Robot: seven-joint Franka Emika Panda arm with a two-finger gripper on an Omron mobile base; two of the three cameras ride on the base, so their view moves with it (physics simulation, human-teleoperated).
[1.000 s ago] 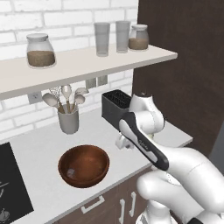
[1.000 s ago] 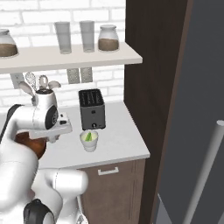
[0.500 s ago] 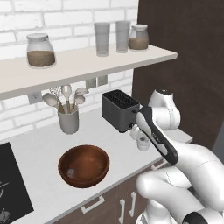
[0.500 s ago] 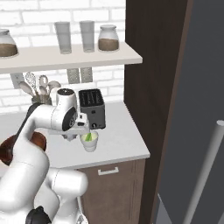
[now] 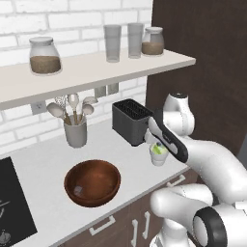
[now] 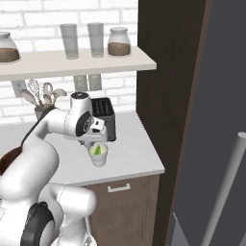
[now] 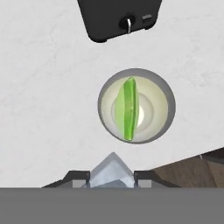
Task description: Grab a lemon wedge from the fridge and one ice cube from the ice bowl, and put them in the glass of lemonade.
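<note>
Left base view: hand (image 5: 155,143) is hovering right over the glass of lemonade (image 5: 158,155) on the worktop (image 5: 43,169).
Right base view: same – glass directly below.
Hand view: fingers are gripping an ice cube (image 7: 111,173); lemon wedge (image 7: 129,109) is already floating in the glass, just ahead.

The pale speckled tabletop (image 5: 43,169) carries the ice bowl (image 5: 92,183) near its front edge, a grey utensil holder (image 5: 75,133) behind it by the brick wall, a black toaster (image 5: 131,121) to the right, and the glass of lemonade (image 5: 158,155) just in front of the toaster. The shelf (image 5: 91,72) above bears two brown-filled jars (image 5: 44,56) and two tall clear glasses (image 5: 113,43).
</note>
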